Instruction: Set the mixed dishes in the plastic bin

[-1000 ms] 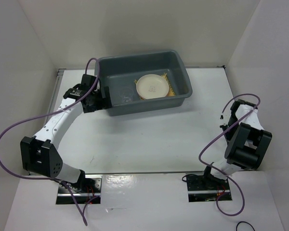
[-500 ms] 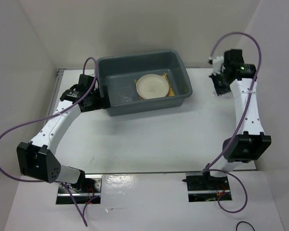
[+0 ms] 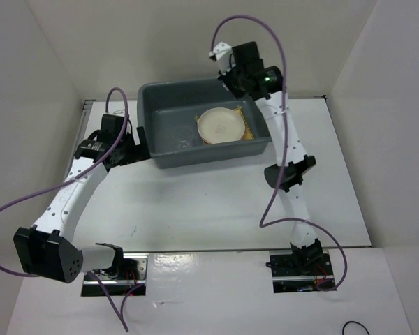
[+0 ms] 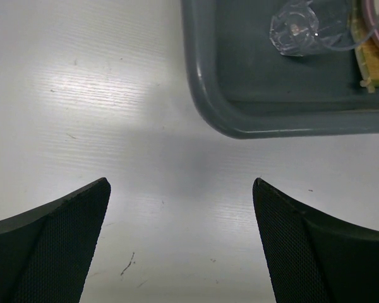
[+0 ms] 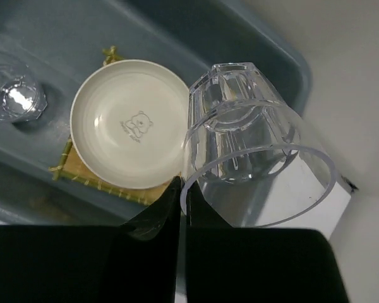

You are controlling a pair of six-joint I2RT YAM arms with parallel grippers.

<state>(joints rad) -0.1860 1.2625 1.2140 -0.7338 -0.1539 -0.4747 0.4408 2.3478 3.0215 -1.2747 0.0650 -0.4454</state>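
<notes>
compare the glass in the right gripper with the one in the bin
The held glass is in the air, pinched by its rim in the right gripper; the bin glass rests on the bin floor. The held one shows its open mouth to the wrist camera; the bin glass's pose is unclear. Both are clear and faceted.

White arm links (image 3: 71,197) joined by black joint housings (image 3: 45,252), purple cables (image 3: 248,17) looped alongside, black gripper fingers (image 4: 50,252) faced with fine mesh.
</notes>
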